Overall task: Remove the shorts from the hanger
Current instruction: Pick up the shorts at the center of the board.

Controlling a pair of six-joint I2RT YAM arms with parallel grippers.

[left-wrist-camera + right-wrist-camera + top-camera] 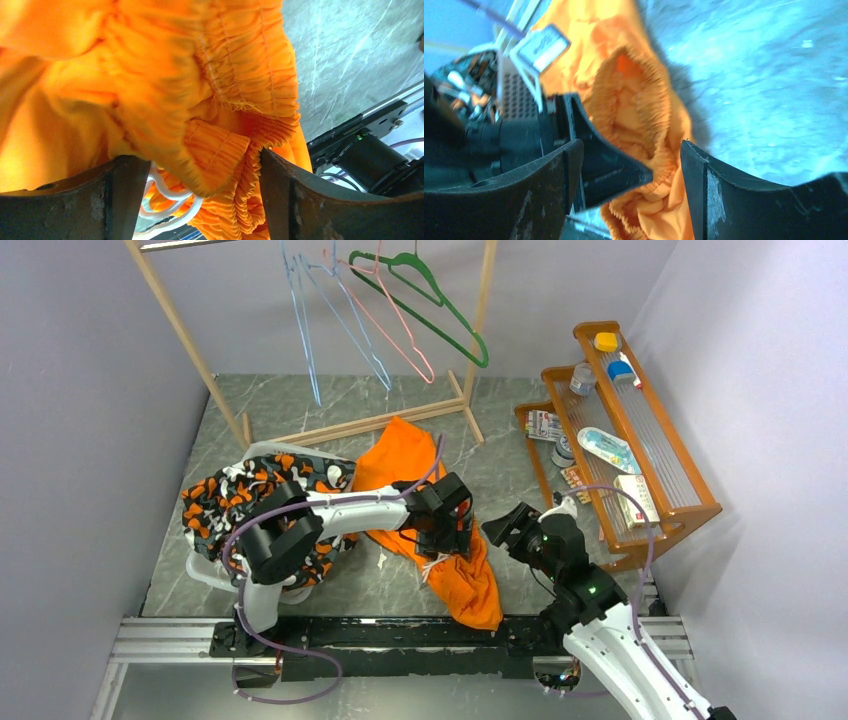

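The bright orange thin-fabric shorts (pixel 405 460) lie crumpled on the grey marble-pattern table (pixel 300 405), running from the foot of the wooden garment rack (pixel 185 335) toward the arm bases. They are well apart from the green plastic hanger (pixel 440 305) and the wire hangers on the rail above.

Left gripper (pixel 197 160): positioned over the near half of the shorts. The jaws are spread wide, with the gathered elastic waistband bunched loosely between them. The white drawstring (pixel 170 200) loops just beside the left-hand finger (pixel 120 200).

Right gripper (pixel 630 145): positioned just beside the left gripper, on its right. The jaws are spread. A finger of the left gripper and a fold of the waistband lie beyond them, and nothing is clamped.

A basket holding a black, orange and white patterned garment (pixel 225 495) stands to the left of the shorts. A wooden three-tier shelf (pixel 660 440) carrying small items stands to the right.
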